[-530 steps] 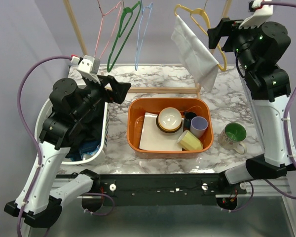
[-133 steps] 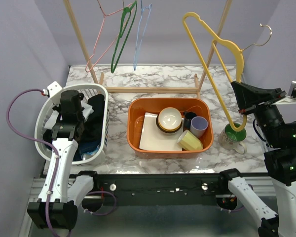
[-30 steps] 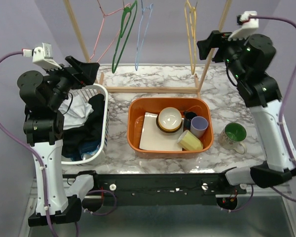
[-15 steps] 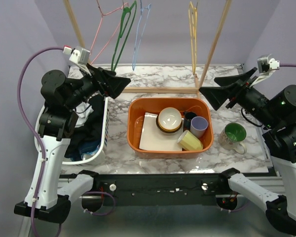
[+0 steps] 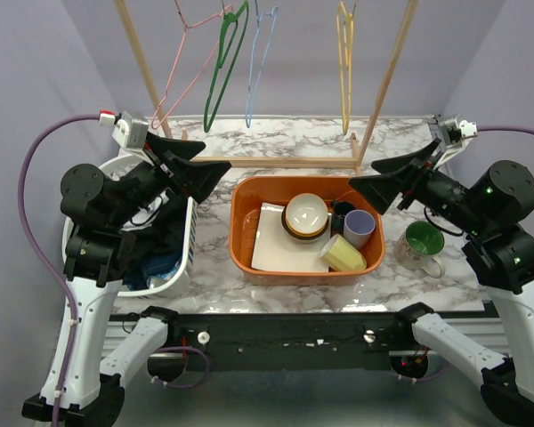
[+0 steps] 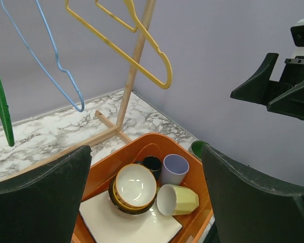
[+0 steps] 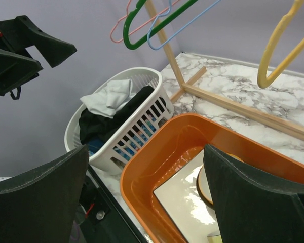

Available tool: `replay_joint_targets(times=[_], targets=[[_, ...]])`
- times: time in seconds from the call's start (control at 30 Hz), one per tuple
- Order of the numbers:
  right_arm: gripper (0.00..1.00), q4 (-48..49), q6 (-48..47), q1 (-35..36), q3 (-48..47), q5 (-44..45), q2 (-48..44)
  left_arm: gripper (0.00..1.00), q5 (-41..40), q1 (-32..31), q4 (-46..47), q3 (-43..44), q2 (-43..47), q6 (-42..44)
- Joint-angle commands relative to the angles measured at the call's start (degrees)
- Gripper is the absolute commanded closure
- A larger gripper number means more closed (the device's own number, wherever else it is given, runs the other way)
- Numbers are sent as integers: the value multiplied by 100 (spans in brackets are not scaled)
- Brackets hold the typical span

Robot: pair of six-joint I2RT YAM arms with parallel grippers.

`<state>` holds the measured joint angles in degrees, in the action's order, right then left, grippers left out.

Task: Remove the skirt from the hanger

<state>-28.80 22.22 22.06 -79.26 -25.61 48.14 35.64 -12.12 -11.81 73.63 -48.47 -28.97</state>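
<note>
Two wide-open, empty grippers: left gripper (image 5: 209, 158) and right gripper (image 5: 363, 174) at mid-frame; a careless swing could snag the bare yellow hanger (image 5: 343, 71), upper centre, toppling the rack (image 5: 388, 80).

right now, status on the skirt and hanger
Left gripper and right gripper open, holding nothing. White skirt in the laundry basket, yellow hanger bare on the rack. Nothing in the way.

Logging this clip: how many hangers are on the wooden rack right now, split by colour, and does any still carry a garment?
Pink wire hanger: 1
Green plastic hanger: 1
Blue wire hanger: 1
Yellow plastic hanger: 1
Total: 4, all bare
</note>
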Motion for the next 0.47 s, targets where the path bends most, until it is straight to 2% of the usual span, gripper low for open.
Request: replay_joint_targets(times=[0.0,0.43], targets=[[0,155,134,26,34,-243,37,1,163,-19,109,-103,74,-56],[0,181,186,26,-177,-234,108,1,242,-19,267,-173,83,-144]])
